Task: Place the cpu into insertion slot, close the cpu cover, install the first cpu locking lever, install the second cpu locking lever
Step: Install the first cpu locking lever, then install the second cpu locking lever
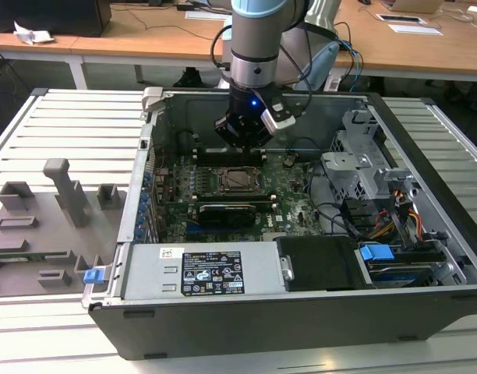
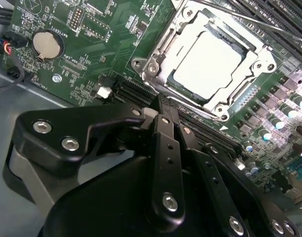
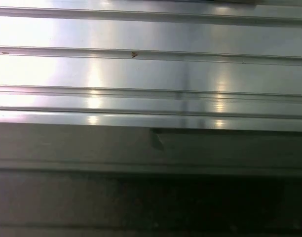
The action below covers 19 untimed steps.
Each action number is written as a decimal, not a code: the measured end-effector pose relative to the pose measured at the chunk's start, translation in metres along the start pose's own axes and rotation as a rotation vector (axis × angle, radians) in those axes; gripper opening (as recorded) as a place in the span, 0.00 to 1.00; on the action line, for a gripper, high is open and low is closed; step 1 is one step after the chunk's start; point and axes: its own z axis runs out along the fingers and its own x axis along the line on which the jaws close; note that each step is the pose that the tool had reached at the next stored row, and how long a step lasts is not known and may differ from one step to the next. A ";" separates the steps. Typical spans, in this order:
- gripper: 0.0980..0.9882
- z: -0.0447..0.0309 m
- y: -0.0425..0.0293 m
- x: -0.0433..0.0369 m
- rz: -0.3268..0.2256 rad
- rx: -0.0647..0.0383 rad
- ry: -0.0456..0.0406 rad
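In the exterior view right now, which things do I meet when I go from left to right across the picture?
Grey fixture tray on the exterior view's left → green motherboard with the cpu in the insertion slot, below the pincer → silver drive cage → blue latch.

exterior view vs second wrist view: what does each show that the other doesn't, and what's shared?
Exterior view alone: the whole open computer case, the drive cage, the grey fixture tray on the exterior view's left.

Second wrist view alone: the coin cell battery and the cpu cover framing the cpu, close up.

Both: the gripper above the green motherboard, near the insertion slot, its fingers together and holding nothing.
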 end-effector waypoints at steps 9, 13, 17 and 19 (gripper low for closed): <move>0.01 0.0000 -0.0051 0.0001 0.000 0.000 0.0000; 0.01 0.0000 -0.0074 0.0002 0.000 0.000 0.0000; 0.01 -0.0019 -0.0120 0.0003 0.000 0.000 0.0033; 0.01 -0.0115 -0.0120 0.0000 0.000 -0.001 0.0040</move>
